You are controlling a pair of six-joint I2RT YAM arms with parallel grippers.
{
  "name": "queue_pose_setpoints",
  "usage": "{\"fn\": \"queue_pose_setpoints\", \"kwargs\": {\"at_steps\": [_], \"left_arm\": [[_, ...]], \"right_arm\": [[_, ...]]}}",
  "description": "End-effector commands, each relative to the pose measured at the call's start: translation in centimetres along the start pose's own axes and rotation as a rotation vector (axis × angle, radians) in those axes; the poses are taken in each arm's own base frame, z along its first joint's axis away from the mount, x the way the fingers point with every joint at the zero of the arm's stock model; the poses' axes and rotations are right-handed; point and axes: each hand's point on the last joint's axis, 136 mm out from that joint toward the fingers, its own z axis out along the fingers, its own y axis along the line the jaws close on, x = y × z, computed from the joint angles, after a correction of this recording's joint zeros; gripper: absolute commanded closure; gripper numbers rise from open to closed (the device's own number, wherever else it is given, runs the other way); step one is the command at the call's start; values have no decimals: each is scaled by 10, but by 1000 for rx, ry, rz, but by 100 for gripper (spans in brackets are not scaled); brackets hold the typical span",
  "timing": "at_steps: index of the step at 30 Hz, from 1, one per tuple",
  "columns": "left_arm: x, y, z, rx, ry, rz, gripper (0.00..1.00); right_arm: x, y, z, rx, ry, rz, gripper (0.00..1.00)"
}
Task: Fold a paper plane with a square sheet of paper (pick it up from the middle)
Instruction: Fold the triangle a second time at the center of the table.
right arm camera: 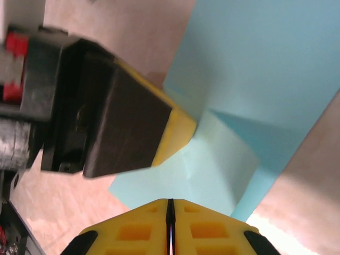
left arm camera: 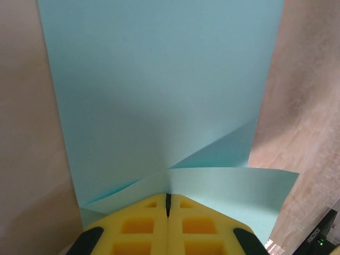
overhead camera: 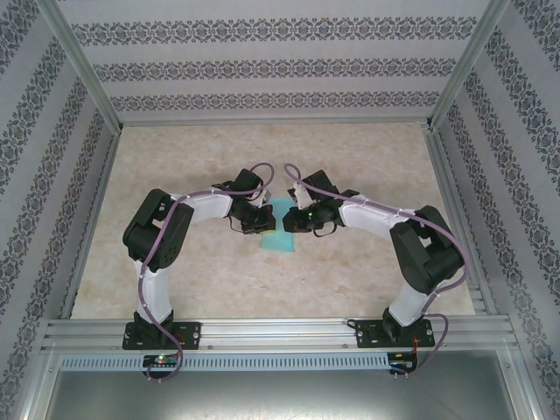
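The turquoise square sheet of paper (overhead camera: 280,231) lies partly folded at the table's middle, between both grippers. In the left wrist view the sheet (left arm camera: 159,79) stretches away flat, and a raised flap runs up into my left gripper (left arm camera: 168,197), which is shut on the paper's fold. The right wrist view shows that left gripper (right arm camera: 179,132) from the side, its yellow tip pressed into the sheet (right arm camera: 265,64) where the creases meet. My right gripper (right arm camera: 170,203) is slightly open, with a pale flap just beyond its tips. It pinches no paper yet.
The marbled beige table (overhead camera: 350,166) is fenced by aluminium rails (overhead camera: 444,201) and patterned walls. Both arms arch inward, their wrists almost touching over the sheet. Bare table lies all round the paper.
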Motion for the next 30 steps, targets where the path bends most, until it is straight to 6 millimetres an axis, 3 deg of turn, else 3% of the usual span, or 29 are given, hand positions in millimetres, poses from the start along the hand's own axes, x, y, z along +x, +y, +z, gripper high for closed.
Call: {"fn": "queue_pose_setpoints", "kwargs": {"at_steps": [1,15,30], "left_arm": [[25,37,16,-130,75,-71,100],[28,43,18,-145,82,-87,100],[31,50,18,-176,82,-98,100]], "right_arm": [[21,2,2,55,21,43,88],[25,-1,30,122,50,71,92],[39,-20,37,198,94,85,92]]}}
